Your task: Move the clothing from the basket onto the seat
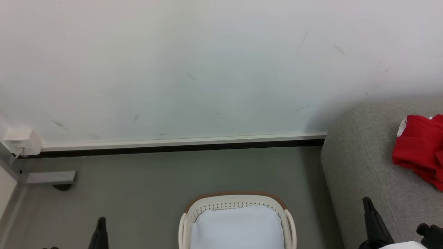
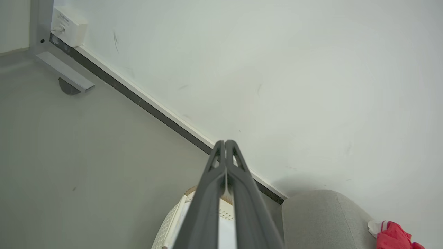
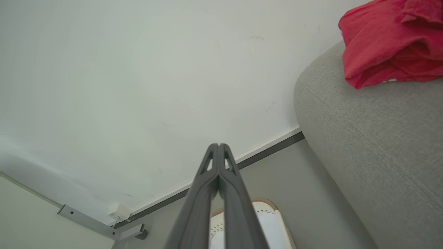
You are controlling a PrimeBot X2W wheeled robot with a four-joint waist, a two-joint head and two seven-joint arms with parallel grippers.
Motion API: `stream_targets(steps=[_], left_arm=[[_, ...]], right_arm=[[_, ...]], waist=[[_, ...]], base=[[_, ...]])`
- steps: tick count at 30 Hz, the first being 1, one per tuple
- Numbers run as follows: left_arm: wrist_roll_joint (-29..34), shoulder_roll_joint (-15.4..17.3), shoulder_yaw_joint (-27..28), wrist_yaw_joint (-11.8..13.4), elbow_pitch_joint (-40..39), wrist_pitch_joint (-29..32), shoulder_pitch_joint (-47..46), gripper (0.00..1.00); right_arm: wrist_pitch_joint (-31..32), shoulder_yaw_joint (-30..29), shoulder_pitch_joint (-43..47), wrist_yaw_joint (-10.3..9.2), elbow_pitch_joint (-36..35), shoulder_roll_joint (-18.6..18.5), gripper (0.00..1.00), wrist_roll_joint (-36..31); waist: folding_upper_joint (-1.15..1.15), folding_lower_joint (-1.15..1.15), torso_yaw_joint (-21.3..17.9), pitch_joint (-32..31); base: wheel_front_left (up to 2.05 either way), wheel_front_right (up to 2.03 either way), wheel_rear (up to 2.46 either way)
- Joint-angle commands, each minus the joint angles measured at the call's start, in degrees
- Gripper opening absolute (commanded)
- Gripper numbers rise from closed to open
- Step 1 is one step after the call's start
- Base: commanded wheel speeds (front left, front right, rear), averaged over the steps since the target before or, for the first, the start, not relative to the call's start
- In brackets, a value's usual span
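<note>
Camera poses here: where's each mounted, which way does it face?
Head: on the head, facing forward and down at wall, floor, laundry basket and sofa; left gripper lower left, right gripper lower right.
Left wrist: on the left arm, looking along its shut jaws over the laundry basket toward the wall.
Right wrist: on the right arm, along its shut jaws toward the wall, sofa at right.
Shared: all three show the laundry basket and red clothing on the sofa.

A scuffed white wall (image 1: 207,69) meets the grey floor (image 1: 138,186); a small white box (image 1: 21,140) and a grey metal bar (image 1: 50,177) sit in the corner.
</note>
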Motion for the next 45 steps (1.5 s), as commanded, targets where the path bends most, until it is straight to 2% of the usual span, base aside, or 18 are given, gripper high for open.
stream_targets(steps=[1,22,45], left_arm=[[-2.3,0.5,0.0,-0.3,-1.0,0.6,-1.5,0.0],[-17.7,0.6,0.0,-0.4,-1.3,4.7,-3.5,0.0],[-30.6,0.7,0.0,-0.4,-1.5,8.2,-5.2,0.0]], right_arm=[[0.4,-0.7,-1.8,-0.03,-0.9,-0.2,0.0,2.2],[4.1,-3.8,-2.7,-0.05,-1.0,0.1,0.0,15.9],[7.2,-6.6,-3.3,-0.08,-1.1,0.4,0.0,27.5]], waist=[[0.0,0.0,0.1,0.0],[0.0,0.0,0.8,0.1],[0.0,0.0,1.6,0.2]], base=[[0.0,0.0,0.0],[0.0,0.0,0.0],[0.0,0.0,0.0]])
